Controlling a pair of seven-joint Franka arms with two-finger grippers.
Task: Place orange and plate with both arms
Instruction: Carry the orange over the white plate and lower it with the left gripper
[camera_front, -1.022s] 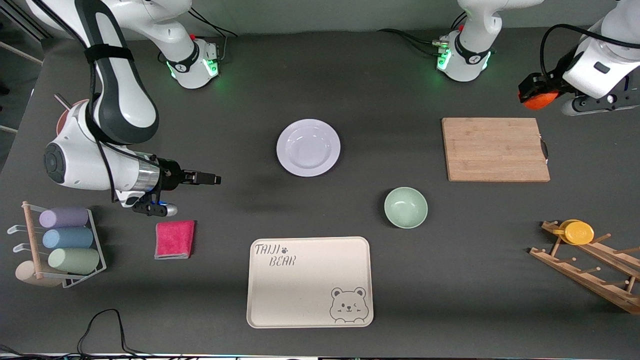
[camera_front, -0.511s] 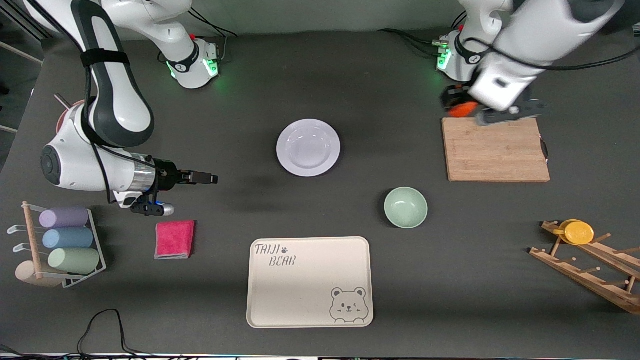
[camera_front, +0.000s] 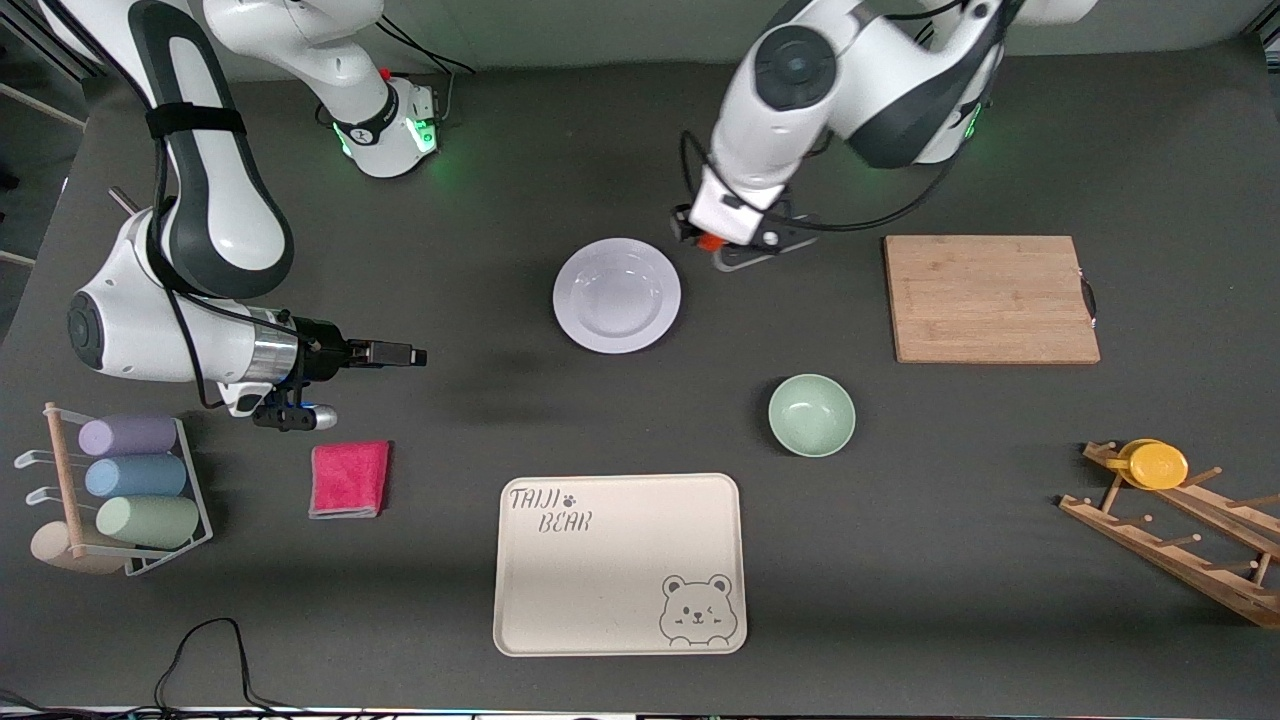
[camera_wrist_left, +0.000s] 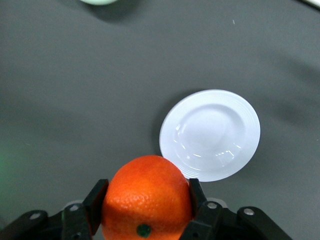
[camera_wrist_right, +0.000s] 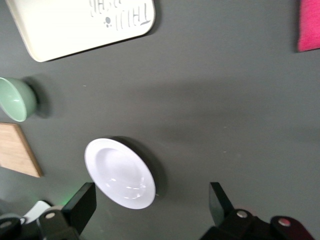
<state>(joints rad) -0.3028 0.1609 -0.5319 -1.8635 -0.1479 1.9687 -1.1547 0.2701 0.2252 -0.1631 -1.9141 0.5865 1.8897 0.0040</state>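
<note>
1. Left gripper is clamped on the orange; the left wrist view shows both fingers pressed against the fruit's sides.
2. Change noted: a second ago this gripper held the orange out past the cutting board at the left arm's end of the table. It has since swept over the board's edge and now hangs over bare table just beside the plate.
3. The plate lies flat and empty mid-table, untouched, farther from the front camera than the bowl and the tray.
4. Right gripper is over bare table above the pink cloth, well apart from the plate. Fingers spread, holding nothing. It has drifted only slightly; the arm waits.
5. Judgement: the orange is nearly delivered. A short move over the plate's centre, a descent and a release appear to remain.
</note>
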